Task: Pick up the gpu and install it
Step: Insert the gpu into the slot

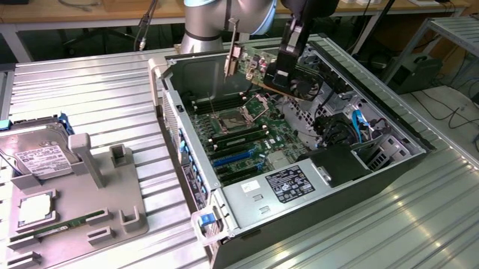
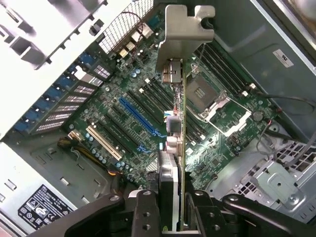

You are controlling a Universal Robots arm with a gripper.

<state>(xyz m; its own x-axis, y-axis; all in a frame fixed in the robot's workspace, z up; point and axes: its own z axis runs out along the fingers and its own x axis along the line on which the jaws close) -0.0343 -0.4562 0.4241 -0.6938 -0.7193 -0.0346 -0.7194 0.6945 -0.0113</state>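
Note:
The gpu [image 1: 299, 84] hangs tilted above the open computer case [image 1: 187, 185], over the far part of the motherboard. Its silvery metal bracket [image 1: 231, 59] sticks up at the end nearer the case's rear wall. My gripper [image 1: 284, 67] is shut around the card's middle. In the wrist view the gpu [image 2: 178, 143] appears edge-on, its bracket [image 2: 185, 29] farthest from the camera, and the black fingers [image 2: 145, 212] clamp it from both sides. Beneath the card lie the motherboard's long blue slot [image 2: 140, 118] and the processor socket [image 2: 207, 96]. The card touches nothing below it.
A power supply with a label [image 1: 288, 185] fills the case's near corner, and blue cables [image 1: 359, 123] lie on the exterior view's right. On the left, a grey fixture [image 1: 112, 190] holds a hard drive [image 1: 37, 157], a processor [image 1: 33, 208] and a RAM stick [image 1: 53, 227].

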